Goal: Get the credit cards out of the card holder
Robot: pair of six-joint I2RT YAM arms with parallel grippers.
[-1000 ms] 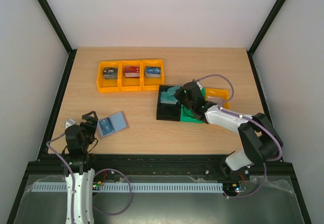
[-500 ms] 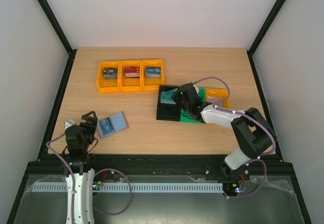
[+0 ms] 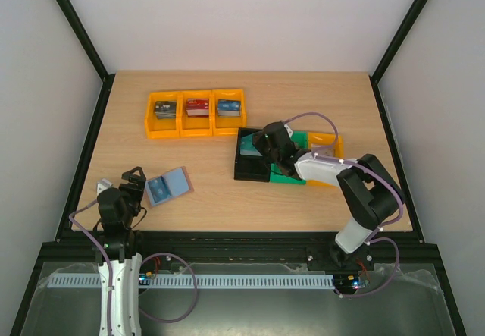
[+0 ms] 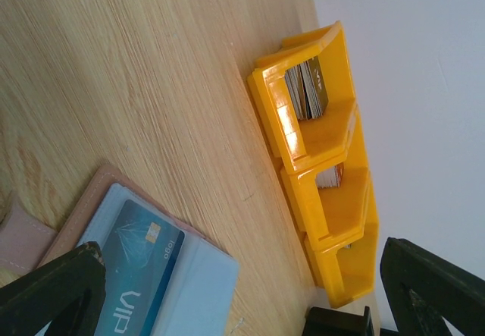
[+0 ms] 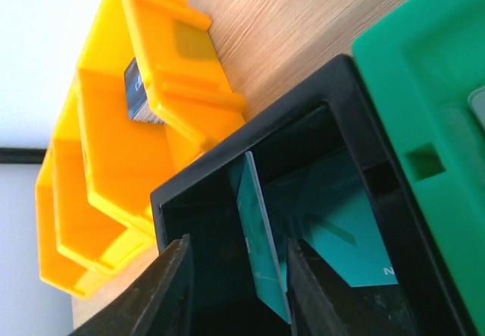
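Observation:
The card holder (image 3: 170,184) lies open on the table at the left, pale blue inside with a pinkish edge. A teal credit card (image 4: 129,264) marked VIP sits in its pocket. My left gripper (image 3: 134,178) is open and empty just left of the holder, its fingers (image 4: 49,294) spread wide. My right gripper (image 3: 260,144) is over the black bin (image 3: 250,171). Its jaws stand apart on either side of a teal card (image 5: 265,249) that stands on edge inside the bin. A second teal card (image 5: 345,233) lies flat in the bin.
A row of three yellow bins (image 3: 195,113) with stacks of cards stands at the back left, also in the left wrist view (image 4: 318,161). A green bin (image 3: 292,173) and another yellow bin (image 3: 327,140) sit right of the black bin.
My right gripper has moved left and down over the black bin, and the teal card has gone into the bin with it. The left arm and the holder have not moved.

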